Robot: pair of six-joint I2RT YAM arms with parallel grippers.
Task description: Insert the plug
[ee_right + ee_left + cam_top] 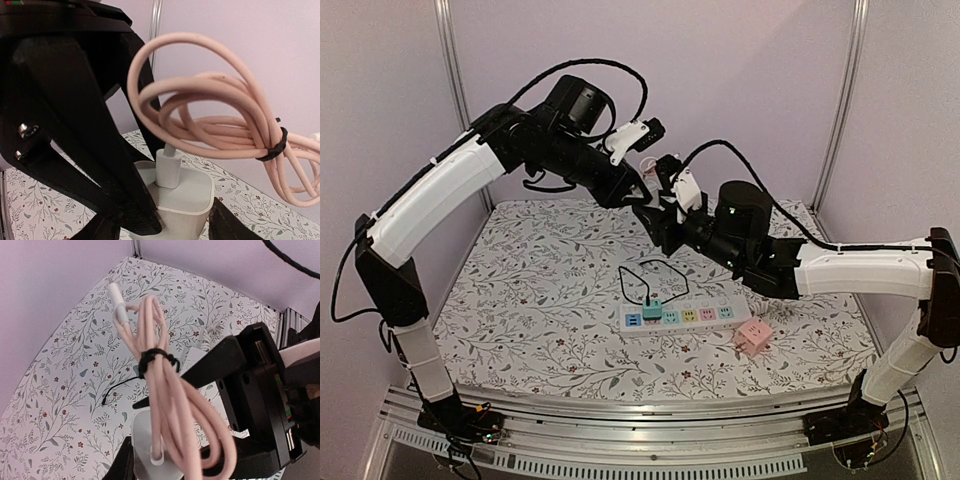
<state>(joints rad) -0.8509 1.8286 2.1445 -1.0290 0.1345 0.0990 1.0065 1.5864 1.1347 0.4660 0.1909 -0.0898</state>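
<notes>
Wht plug (186, 199), pink coiled cable (220, 136).

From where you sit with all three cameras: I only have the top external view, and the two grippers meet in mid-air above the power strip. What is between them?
Observer: A white charger block with a pink cable plugged into it. The right wrist view shows it between the right gripper's open fingers.
Operator: Is the left gripper on it?
Observer: Yes. The left wrist view shows the left gripper closed around the same block, so only the left appears to hold it.
Operator: Is the cable hanging loose?
Observer: No. It is coiled into loops and bound by a black tie.
</notes>
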